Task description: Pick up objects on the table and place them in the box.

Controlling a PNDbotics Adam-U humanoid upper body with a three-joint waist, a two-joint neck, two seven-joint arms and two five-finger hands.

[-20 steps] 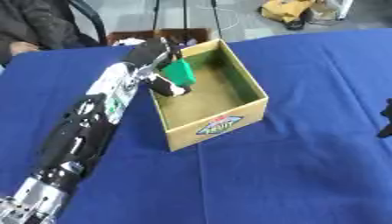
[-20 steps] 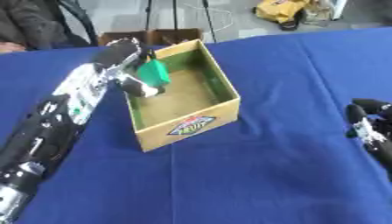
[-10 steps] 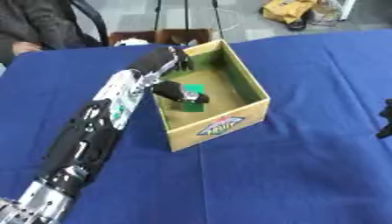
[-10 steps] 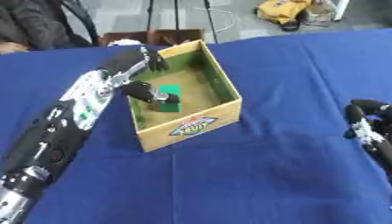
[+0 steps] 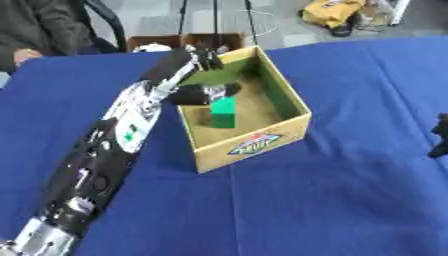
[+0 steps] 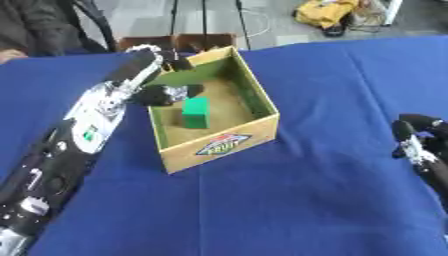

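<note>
An open cardboard box (image 5: 254,142) with a green inner wall stands on the blue table. A green block (image 5: 223,112) lies on the box floor, free of any hand. My left hand (image 5: 199,60) hovers over the box's near-left rim with its fingers spread open and nothing in them; the thumb (image 5: 210,92) reaches inside above the block. My right hand (image 6: 418,145) hovers at the right edge of the table, fingers relaxed, holding nothing.
A person's sleeve and hand (image 5: 26,54) sit at the far left table edge. Beyond the table stand a small brown box (image 5: 188,41), tripod legs and a yellow bag (image 5: 332,11). Blue cloth (image 5: 332,200) covers the table around the box.
My left hand let go of the green block, which dropped onto the box floor. The hand has opened and still hovers over the box's left rim.
</note>
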